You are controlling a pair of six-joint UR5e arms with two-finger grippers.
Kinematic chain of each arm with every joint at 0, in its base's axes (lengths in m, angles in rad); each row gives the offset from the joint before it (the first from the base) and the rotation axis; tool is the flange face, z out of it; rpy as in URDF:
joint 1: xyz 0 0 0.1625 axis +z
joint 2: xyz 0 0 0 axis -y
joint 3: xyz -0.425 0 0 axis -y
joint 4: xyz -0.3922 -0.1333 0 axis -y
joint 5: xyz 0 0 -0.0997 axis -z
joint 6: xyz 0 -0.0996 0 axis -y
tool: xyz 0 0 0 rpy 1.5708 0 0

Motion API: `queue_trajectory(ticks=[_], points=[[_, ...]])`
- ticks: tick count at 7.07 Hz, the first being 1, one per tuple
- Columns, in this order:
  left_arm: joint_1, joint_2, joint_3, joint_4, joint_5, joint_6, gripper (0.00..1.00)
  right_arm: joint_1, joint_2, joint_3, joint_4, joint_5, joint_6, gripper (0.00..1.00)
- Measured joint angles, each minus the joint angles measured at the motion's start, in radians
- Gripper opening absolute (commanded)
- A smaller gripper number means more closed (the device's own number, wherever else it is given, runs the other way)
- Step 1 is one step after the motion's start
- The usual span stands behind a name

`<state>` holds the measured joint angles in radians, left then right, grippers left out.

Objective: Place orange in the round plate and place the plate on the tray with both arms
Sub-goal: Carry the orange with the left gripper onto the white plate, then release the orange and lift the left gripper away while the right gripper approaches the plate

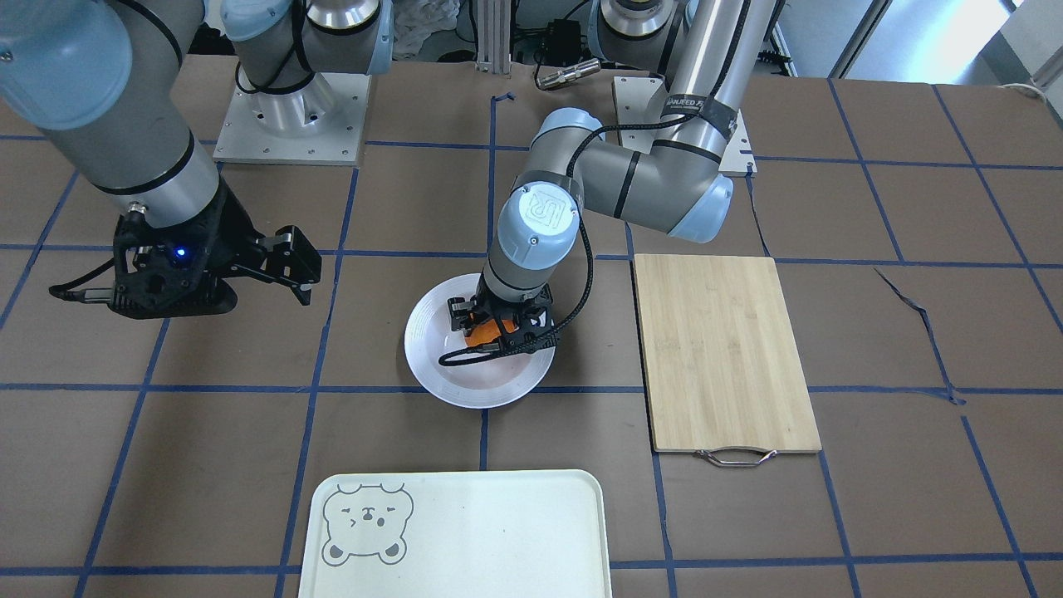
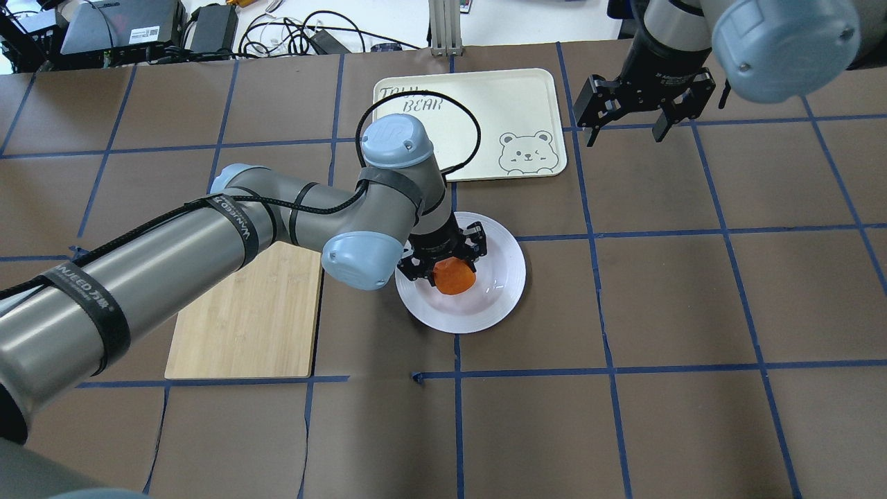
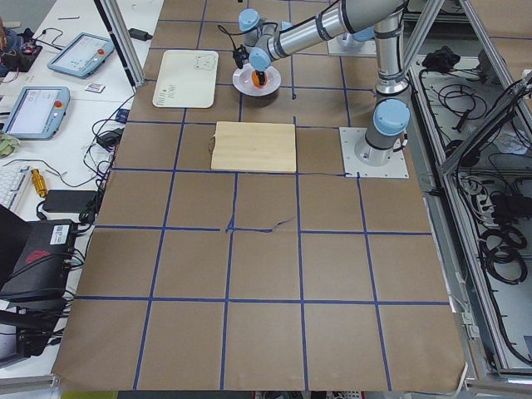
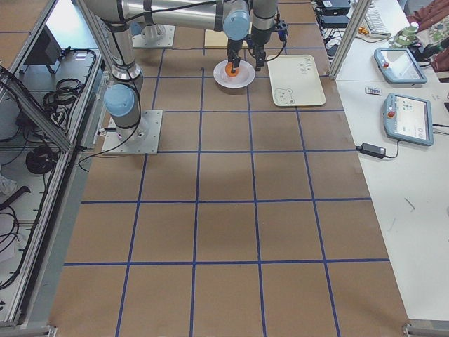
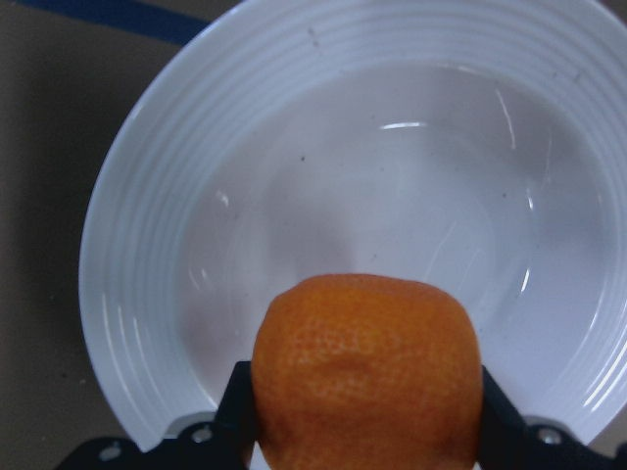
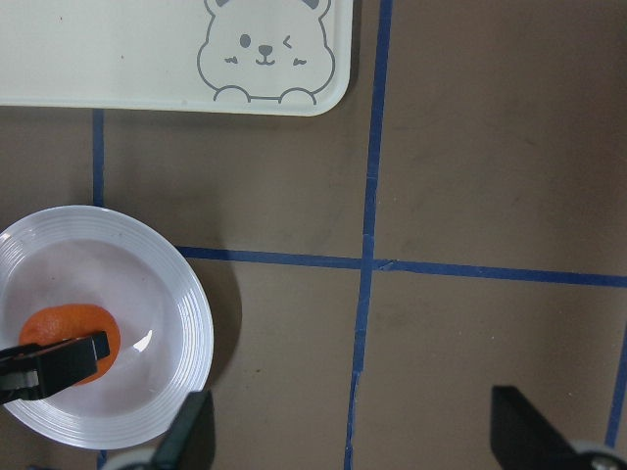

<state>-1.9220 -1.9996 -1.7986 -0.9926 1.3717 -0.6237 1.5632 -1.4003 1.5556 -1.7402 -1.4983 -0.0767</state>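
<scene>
The orange (image 2: 455, 277) is between the fingers of my left gripper (image 2: 450, 269), which is shut on it. It sits low over the sunken centre of the round plate (image 2: 504, 281); I cannot tell whether it touches. The left wrist view shows the orange (image 5: 367, 372) held over the white ridged plate (image 5: 147, 245). The tray (image 2: 485, 104) with its bear drawing lies just beyond the plate, with nothing on it. My right gripper (image 2: 624, 137) hangs open above the table to the right of the tray, holding nothing. Its wrist view takes in the plate (image 6: 186, 323), orange (image 6: 69, 338) and tray (image 6: 118, 49).
A bamboo cutting board (image 2: 242, 326) with a metal handle lies on the left of the plate, partly under my left arm. Brown paper with blue tape lines covers the table. Cables and devices sit beyond the far edge.
</scene>
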Motion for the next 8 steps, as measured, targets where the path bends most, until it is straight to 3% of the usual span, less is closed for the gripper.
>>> queue_trajectory(ticks=[3,5,8], points=[[0.044,0.059,0.028,0.0,0.048,0.007,1.0,0.0,0.02,0.146,-0.179,0.08,0.005,1.0],[0.163,0.139,0.111,-0.173,0.098,0.166,1.0,0.0,0.039,0.253,-0.298,0.145,0.015,1.0],[0.241,0.272,0.197,-0.413,0.254,0.325,1.0,0.015,0.084,0.451,-0.571,0.235,0.075,1.0]])
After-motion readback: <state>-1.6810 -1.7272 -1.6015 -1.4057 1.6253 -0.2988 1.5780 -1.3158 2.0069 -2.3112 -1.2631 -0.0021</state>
